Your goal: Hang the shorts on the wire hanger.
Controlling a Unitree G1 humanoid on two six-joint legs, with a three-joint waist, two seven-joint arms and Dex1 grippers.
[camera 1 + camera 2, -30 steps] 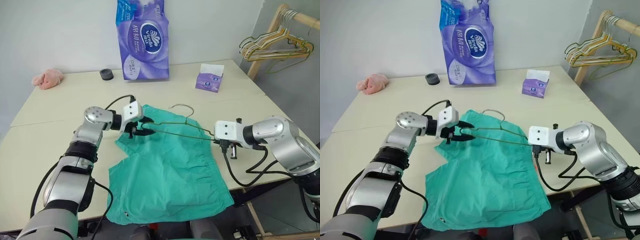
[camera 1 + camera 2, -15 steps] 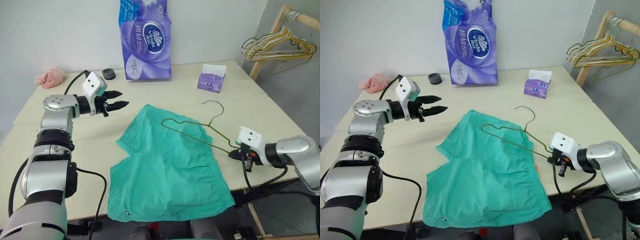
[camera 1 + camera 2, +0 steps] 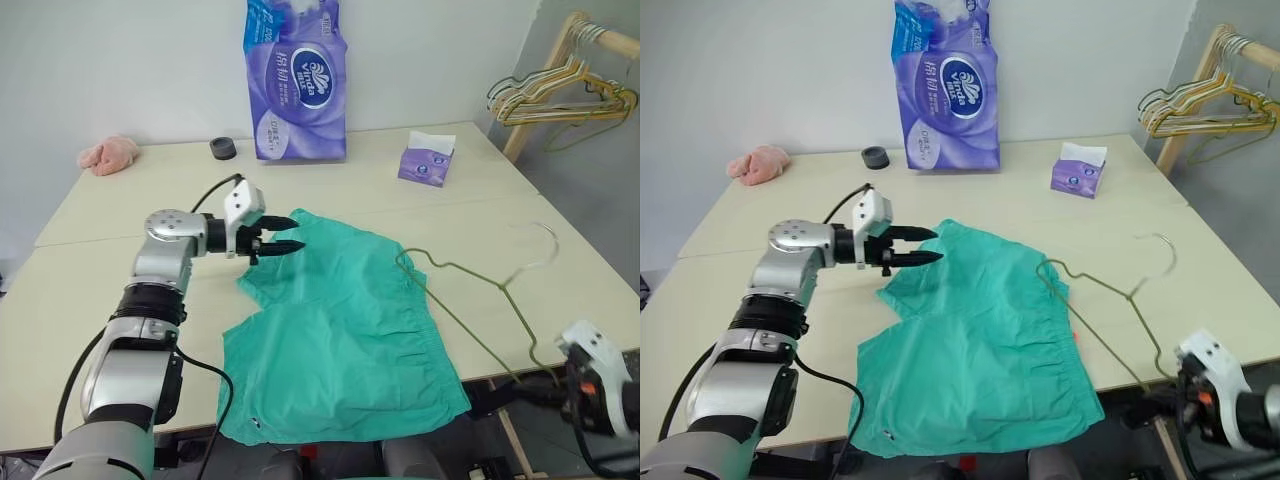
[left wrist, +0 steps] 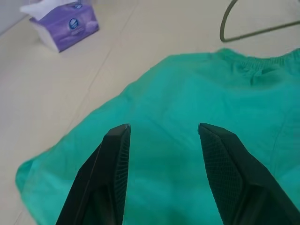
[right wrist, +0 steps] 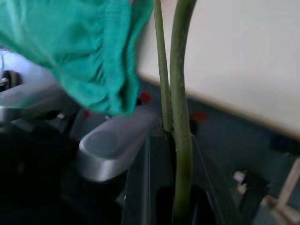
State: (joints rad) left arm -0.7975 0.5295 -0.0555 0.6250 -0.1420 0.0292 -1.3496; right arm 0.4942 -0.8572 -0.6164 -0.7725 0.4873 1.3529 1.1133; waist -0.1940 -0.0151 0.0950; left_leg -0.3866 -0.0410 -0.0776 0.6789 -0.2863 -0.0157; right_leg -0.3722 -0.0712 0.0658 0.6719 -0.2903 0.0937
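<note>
Surface: cream table [image 3: 90, 300] against a pale wall, purple tissue pack [image 3: 296, 80] at the back.
Shorts: the shorts [image 3: 340, 330] lie spread flat on the table's near half.
Left gripper: left gripper [image 3: 287, 233] hovers at the shorts' far left corner, fingers apart, empty.
Right gripper: right gripper [image 5: 174, 206] clenched on the wire hanger [image 3: 470, 310], off the near right table edge.
Hanger: raised and tilted, one corner over the waistband.
</note>
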